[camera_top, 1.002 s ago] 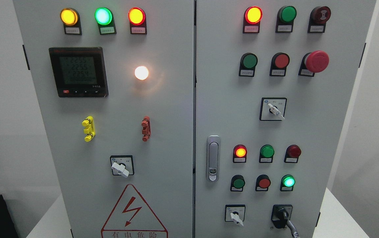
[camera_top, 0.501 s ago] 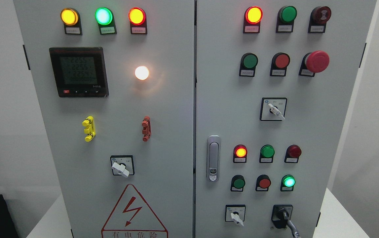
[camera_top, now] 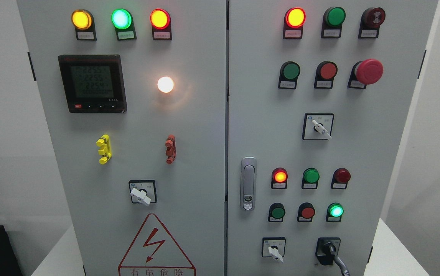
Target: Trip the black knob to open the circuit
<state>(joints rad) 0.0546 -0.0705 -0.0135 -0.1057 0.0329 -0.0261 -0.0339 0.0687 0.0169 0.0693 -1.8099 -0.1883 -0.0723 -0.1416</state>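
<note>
The black knob (camera_top: 327, 250) sits at the lower right of the grey control cabinet's right door (camera_top: 377, 153), on a black square plate. Its handle points roughly upward with a slight lean, and a grey cable runs from below it toward the bottom edge. A white selector switch (camera_top: 274, 250) sits just left of it. Neither of my hands shows in the head view.
Lit lamps, green and red push buttons and a red mushroom stop button (camera_top: 368, 71) cover the right door. The left door carries a digital meter (camera_top: 92, 83), a lit white lamp (camera_top: 165, 84), yellow and red clips and a white selector (camera_top: 140, 195). A door latch (camera_top: 248, 183) stands mid-panel.
The whole panel has drifted a few pixels to the right in the picture. Nothing on the panel itself has changed.
</note>
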